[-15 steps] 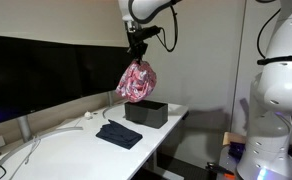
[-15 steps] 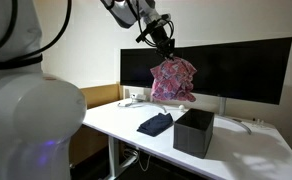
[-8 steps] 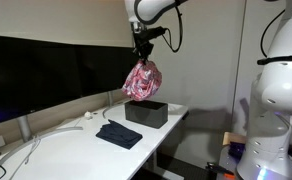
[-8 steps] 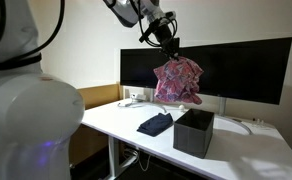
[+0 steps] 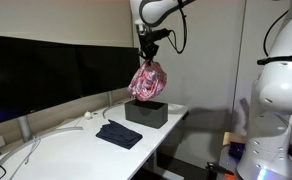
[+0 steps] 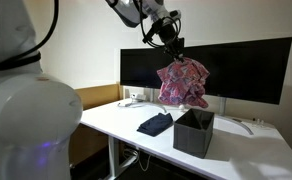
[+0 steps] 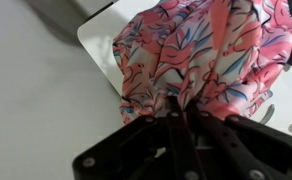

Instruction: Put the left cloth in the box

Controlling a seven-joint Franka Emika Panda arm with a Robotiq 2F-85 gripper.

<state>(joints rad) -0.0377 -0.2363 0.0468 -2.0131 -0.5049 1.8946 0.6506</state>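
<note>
My gripper [image 7: 176, 108]: fingers closed on the pink patterned cloth [image 7: 208, 48], pinching it at a bunched top fold, as the wrist view shows. The cloth hangs from the fingers in a loose bundle, clear of the table [image 5: 74, 152].

In both exterior views the bundle hangs over the open black box [image 5: 146, 113], its lowest folds close to the rim; I cannot tell whether they touch. The box stands near the table's end.

A dark cloth [image 5: 119, 134] lies flat on the table just beside the box. Dark monitors [image 5: 46, 70] stand along the back edge.
</note>
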